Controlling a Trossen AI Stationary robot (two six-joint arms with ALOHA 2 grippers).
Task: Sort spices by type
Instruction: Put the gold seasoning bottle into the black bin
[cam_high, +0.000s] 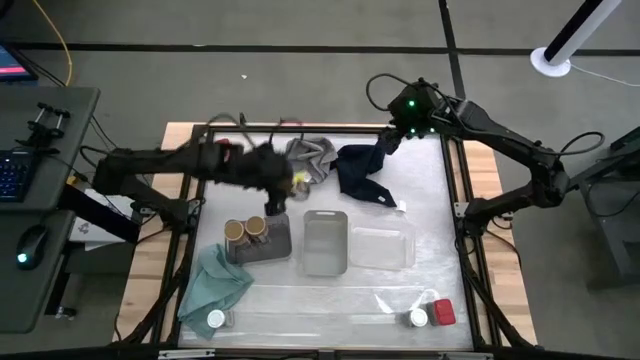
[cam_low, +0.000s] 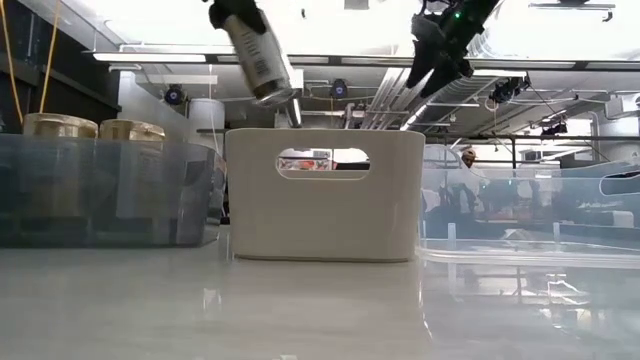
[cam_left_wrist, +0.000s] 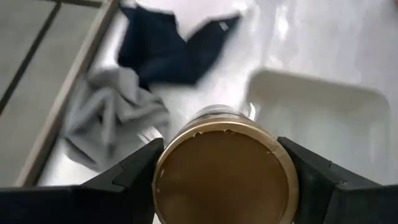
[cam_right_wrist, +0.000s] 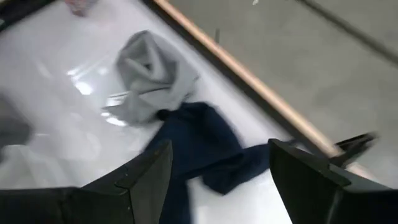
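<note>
My left gripper (cam_left_wrist: 221, 163) (cam_high: 277, 200) is shut on a round jar with a tan-brown top (cam_left_wrist: 225, 169) (cam_low: 258, 55), high above the table between the grey cloth (cam_high: 312, 156) and the dark grey tray (cam_high: 282, 240). Two more tan-topped jars (cam_high: 246, 231) stand in that tray. One white-topped jar (cam_high: 215, 320) stands near the teal cloth (cam_high: 215, 282). Another white-topped jar (cam_high: 418, 318) and a red squarish jar (cam_high: 443, 312) stand at the near right. My right gripper (cam_right_wrist: 217, 168) (cam_high: 388, 140) is open and empty above the navy cloth (cam_right_wrist: 202, 149). My left gripper pinches the jar between its two fingers (cam_left_wrist: 134, 171), one on each side of the upper part just below the tan top (cam_left_wrist: 186, 140). The fingers come from above. The jar is lifted clear and hangs tilted, its bottom end (cam_low: 275, 92) lowest.
A white tray (cam_high: 325, 242) and a clear tray (cam_high: 382, 248) stand side by side at the table's middle, right of the dark grey tray. Grey and navy cloths lie crumpled at the far edge. The table has raised rails (cam_high: 455, 215) along its sides.
</note>
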